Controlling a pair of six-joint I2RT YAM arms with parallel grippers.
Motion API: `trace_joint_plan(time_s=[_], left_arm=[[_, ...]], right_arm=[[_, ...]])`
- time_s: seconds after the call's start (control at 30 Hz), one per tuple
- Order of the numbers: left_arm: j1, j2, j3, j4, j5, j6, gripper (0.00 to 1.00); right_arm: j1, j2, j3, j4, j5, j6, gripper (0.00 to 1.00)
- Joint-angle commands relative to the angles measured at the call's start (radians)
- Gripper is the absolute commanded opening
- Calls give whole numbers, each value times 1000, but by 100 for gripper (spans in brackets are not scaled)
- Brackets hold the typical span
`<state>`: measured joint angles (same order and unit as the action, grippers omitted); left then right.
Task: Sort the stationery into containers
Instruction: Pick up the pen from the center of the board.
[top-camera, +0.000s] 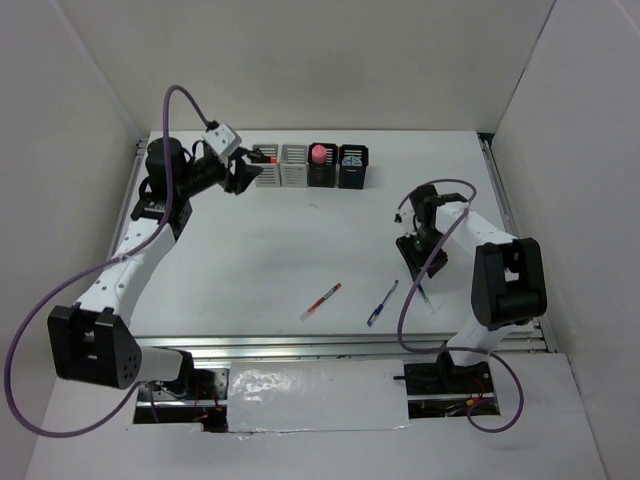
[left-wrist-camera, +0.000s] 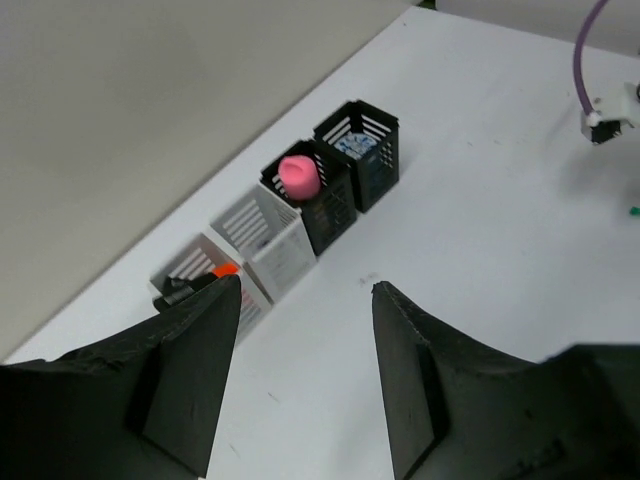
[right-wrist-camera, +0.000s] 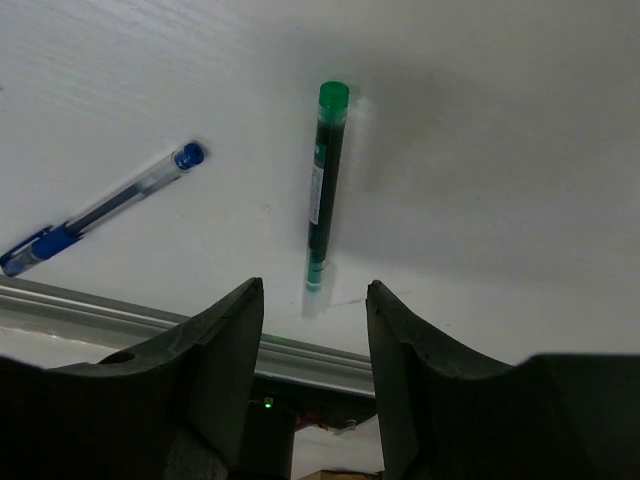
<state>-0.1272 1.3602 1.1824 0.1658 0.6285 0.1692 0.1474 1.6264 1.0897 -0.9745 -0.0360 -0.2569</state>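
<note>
The containers (top-camera: 293, 172) are four joined slotted holders at the back, two grey and two black. An orange-capped item (left-wrist-camera: 225, 270) sits in the leftmost grey one, a pink cap (left-wrist-camera: 299, 175) in the first black one and something blue (left-wrist-camera: 351, 145) in the last. My left gripper (top-camera: 240, 177) is open and empty, just left of the row (left-wrist-camera: 285, 262). My right gripper (top-camera: 421, 262) is open and empty, low over a green pen (right-wrist-camera: 325, 190). A blue pen (top-camera: 381, 303) and a red pen (top-camera: 320, 301) lie at the front centre.
The blue pen (right-wrist-camera: 100, 210) lies left of the green pen in the right wrist view. The metal rail (top-camera: 300, 345) of the table's near edge runs just in front of the pens. White walls enclose the table at the back and sides.
</note>
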Motion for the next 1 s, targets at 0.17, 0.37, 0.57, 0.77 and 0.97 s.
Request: trace_joint_plan(time_s=[0.17,0.37,0.57,0.77,0.97], left_arm=[[8,-156,-171,-78,54,56,68],[5,-194,-198,-83,66,96,68],[-12,-182,-149,-161,111,212,67],[-86,-171,-115,-221,118,423,67],[-264,-168,-127,-304,114,856,68]], right_arm=[[-2,105,18,10,-28,-4,51],[0,171,26,43,-15,4,44],[24,197,9,103,21,25,27],[31,191,24,122,55,22,1],[24,66,243,-22,-192,48,0]])
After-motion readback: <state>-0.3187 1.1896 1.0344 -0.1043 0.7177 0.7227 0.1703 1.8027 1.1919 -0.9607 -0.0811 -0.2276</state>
